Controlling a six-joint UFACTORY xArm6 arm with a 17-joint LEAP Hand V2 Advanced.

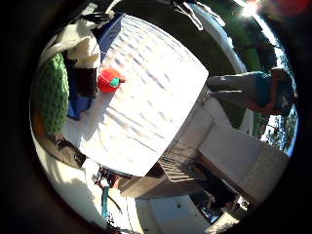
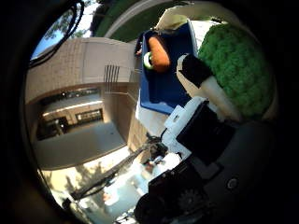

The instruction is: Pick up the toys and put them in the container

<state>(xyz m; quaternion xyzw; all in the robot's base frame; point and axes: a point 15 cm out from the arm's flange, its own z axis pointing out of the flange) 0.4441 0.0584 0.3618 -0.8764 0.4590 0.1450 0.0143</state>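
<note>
A green knobbly toy [image 2: 235,58] fills much of the thumb side view, close to the palm. A white and black finger [image 2: 198,75] of my right hand [image 2: 201,131] curls against it. Beyond it stands a blue container [image 2: 173,89] with an orange-red toy with a green end [image 2: 157,54] lying in it. In the little finger side view the green toy [image 1: 51,93] sits at the palm's edge with a finger [image 1: 86,60] beside it. A red toy with a green cap [image 1: 110,80] lies by the blue container's edge [image 1: 80,103] on the white table [image 1: 156,97].
The white table stands outdoors beside grey paving and steps [image 1: 229,156]. A person [image 1: 255,90] stands beyond the table's far side, touching nothing. A building wall [image 2: 79,84] shows in the thumb side view.
</note>
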